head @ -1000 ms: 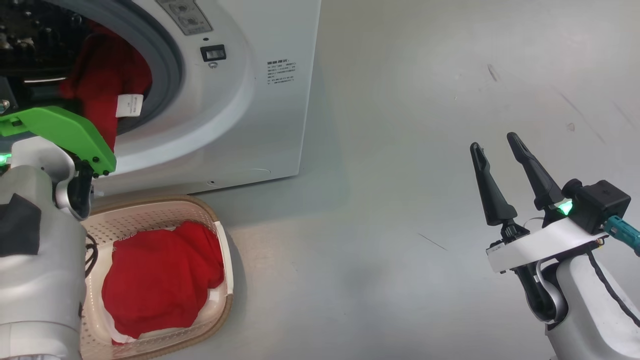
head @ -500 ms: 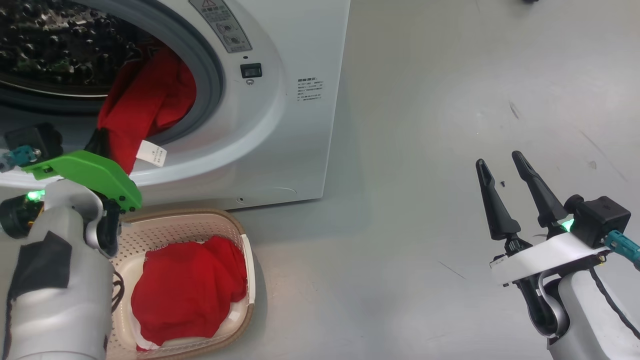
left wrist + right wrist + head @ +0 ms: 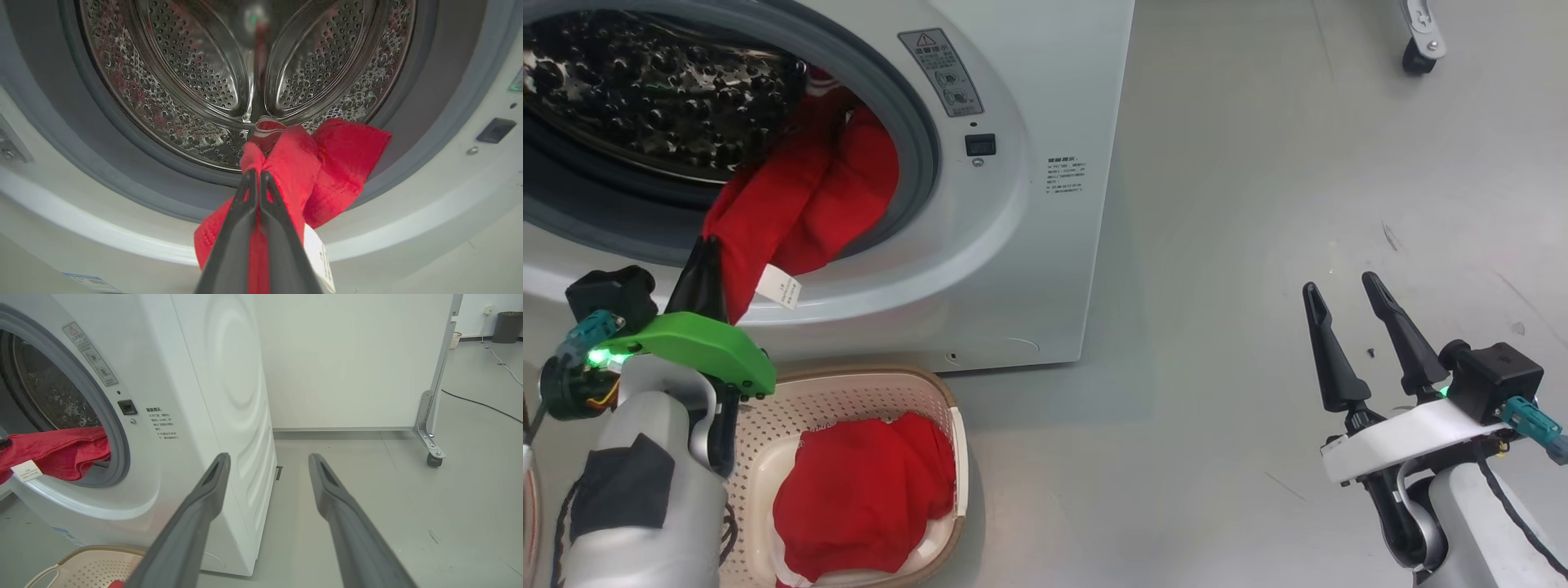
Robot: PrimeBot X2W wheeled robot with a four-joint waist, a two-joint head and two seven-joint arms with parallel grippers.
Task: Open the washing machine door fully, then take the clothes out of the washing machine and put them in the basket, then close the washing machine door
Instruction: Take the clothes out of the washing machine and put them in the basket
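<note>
**spin_cycle:** ok so what's the left claw (image 3: pixel 256 176) doing?

**lintfan:** It's right at the mouth of the washing machine (image 3: pixel 1029 245), just in front of the lower lip of the opening. The two dark fingers are pressed together, clenched on a fold of the red jersey (image 3: pixel 800 204).

**spin_cycle:** and is the jersey in or out of the machine?

**lintfan:** Half and half. It trails out of the steel drum (image 3: pixel 184 81), crosses the grey rubber seal (image 3: pixel 925 139) and hangs over the machine's front lip, toward the right side of the opening. A little white tag (image 3: pixel 778 287) dangles off it just beside the claw. The left wrist cam also shows a bit of red-and-white striped trim back at the drum's edge.

**spin_cycle:** where's the basket?

**lintfan:** The basket (image 3: pixel 931 390) sits on the floor (image 3: pixel 1217 245) right in front of the machine, below the opening. I can't tell if it actually touches the machine's base. There's a red bundle (image 3: pixel 866 498) lying in it, with a bit of white showing at its lower edge.

**spin_cycle:** right claw?

**lintfan:** The right claw (image 3: pixel 1339 284) is well off to the machine's right, over bare floor. Its fingers are spread wide, released, with nothing between them. On its own wrist cam they point past the machine's right front corner.

**spin_cycle:** anything else around?

**lintfan:** Just a caster wheel (image 3: pixel 1417 57) on a metal leg, farther back on the floor beyond the machine's right side. There's also a warning sticker (image 3: pixel 941 72) on the machine's front, just right of the seal.
</note>
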